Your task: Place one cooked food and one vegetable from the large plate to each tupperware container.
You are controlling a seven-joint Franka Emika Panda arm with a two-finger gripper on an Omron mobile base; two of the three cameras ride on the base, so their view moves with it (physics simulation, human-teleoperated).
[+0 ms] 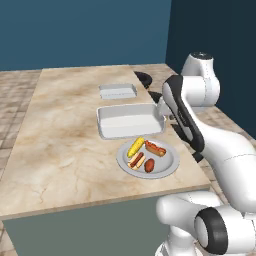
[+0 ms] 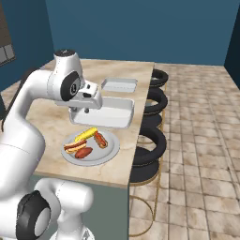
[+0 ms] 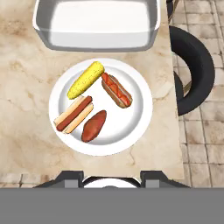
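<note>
Fingers wide apart and holding nothing: in the hand view the gripper (image 3: 112, 177) shows just two dark tips at 6 o'clock, above the near rim of the large plate (image 3: 140, 116). On that plate a yellow corn cob (image 3: 85, 79) lies at 10 o'clock, a hot dog with red topping (image 3: 117, 90) at 1 o'clock, a second hot dog in a pale bun (image 3: 73, 113) at 8 o'clock, and a reddish-brown sweet potato (image 3: 93, 126) at 6 o'clock, just beside that bun. At 12 o'clock of the plate, close to its rim, sits the larger white container (image 3: 97, 24), bare inside; a black stool seat (image 3: 199, 70) lies off the marble counter (image 3: 22, 109) at 3 o'clock. In the left base view the plate (image 1: 170, 162) rests near the counter's front right edge with the corn (image 1: 135, 147), the topped hot dog (image 1: 155, 148), the other hot dog (image 1: 136, 160) and the sweet potato (image 1: 149, 165) on it; the larger container (image 1: 130, 121) stands at its 12 o'clock and the smaller container (image 1: 117, 91) farther on the same way, the two apart. The white arm crosses at 3 o'clock and hides part of the hand. In the right base view the hand (image 2: 86, 101) hangs above the counter between the plate (image 2: 110, 152) and the larger container (image 2: 119, 117), the smaller container (image 2: 119, 85) beyond; I cannot tell the finger gap from this side.
</note>
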